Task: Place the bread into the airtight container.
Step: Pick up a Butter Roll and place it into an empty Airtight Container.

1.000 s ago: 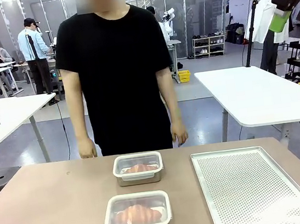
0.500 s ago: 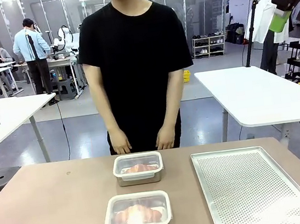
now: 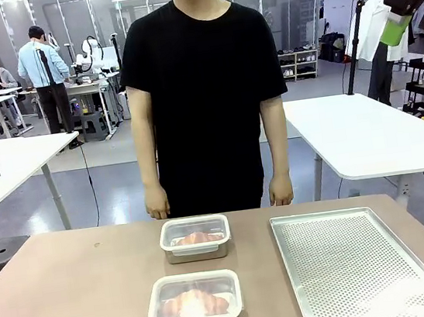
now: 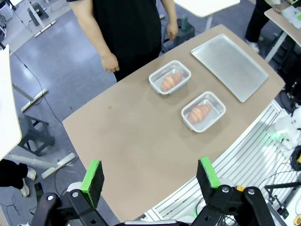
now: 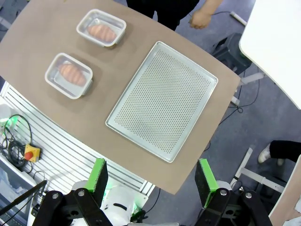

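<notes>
Far below your left gripper [image 4: 150,175] and right gripper [image 5: 151,177], both spread and empty, two lidded containers [image 3: 194,304] [image 3: 195,238] each hold bread [image 3: 195,304].

The left gripper [image 4: 150,176] and the right gripper [image 5: 151,178] both hang high above the table with their green fingers spread wide and nothing between them, and the person's hands [image 3: 157,209] hang down at the table's far edge.

No legible text, labels, brands or numbers on anything in view
</notes>
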